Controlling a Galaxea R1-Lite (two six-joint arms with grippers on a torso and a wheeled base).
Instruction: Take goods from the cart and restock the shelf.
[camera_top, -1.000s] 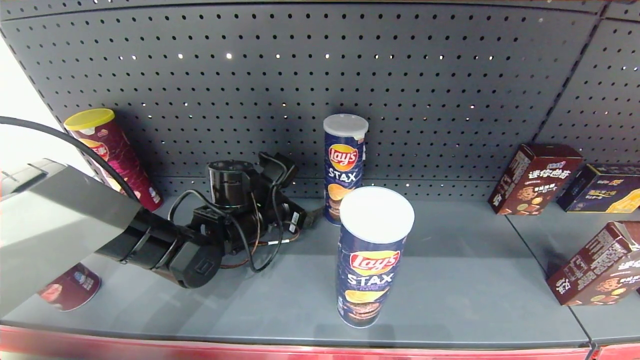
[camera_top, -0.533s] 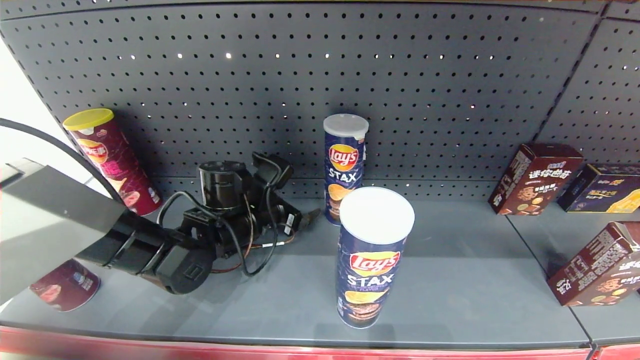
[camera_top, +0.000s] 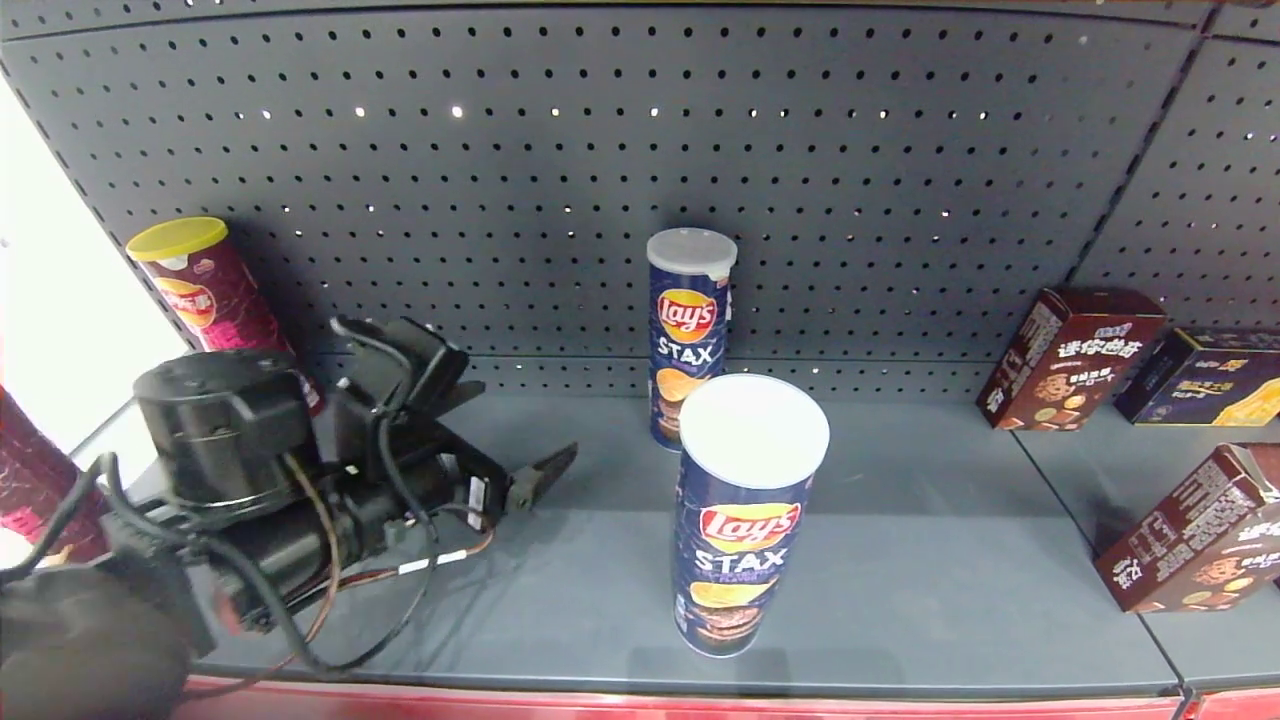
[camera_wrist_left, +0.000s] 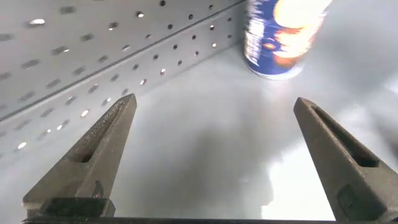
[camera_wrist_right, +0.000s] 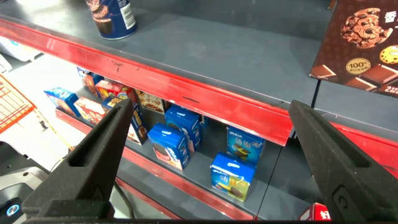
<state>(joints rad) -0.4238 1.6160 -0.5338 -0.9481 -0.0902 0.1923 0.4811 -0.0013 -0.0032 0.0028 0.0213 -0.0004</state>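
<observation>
We see 2 blue chip cans standing upright on the grey shelf (camera_top: 900, 540). The front can (camera_top: 745, 510) is near the shelf's red front edge (camera_top: 700, 700). The rear can (camera_top: 688, 335) stands just behind it, close to the perforated back panel (camera_top: 600, 150). The two are apart.

A maroon can with a yellow lid (camera_top: 215, 300) stands at the far left against the back panel. At the right end are 2 brown chocolate boxes, one at the back (camera_top: 1065, 355) and one nearer the front (camera_top: 1190, 530), with a dark blue box (camera_top: 1200, 385) beside the rear one.

The left claw (camera_top: 525, 420) hangs low over the shelf, left of both blue cans and touching neither. In the left wrist view the left claw (camera_wrist_left: 214, 102) is released, its fingers (camera_wrist_left: 99, 149) spread wide with nothing between them, and the rear can (camera_wrist_left: 280, 37) stands beyond them by the back panel.

The right claw (camera_wrist_right: 211, 106) is also released and empty. It sits in front of the red shelf edge (camera_wrist_right: 186, 90), above a lower shelf holding small blue boxes (camera_wrist_right: 180, 134). The front can (camera_wrist_right: 112, 15) and a chocolate box (camera_wrist_right: 367, 43) are on the shelf above it.
</observation>
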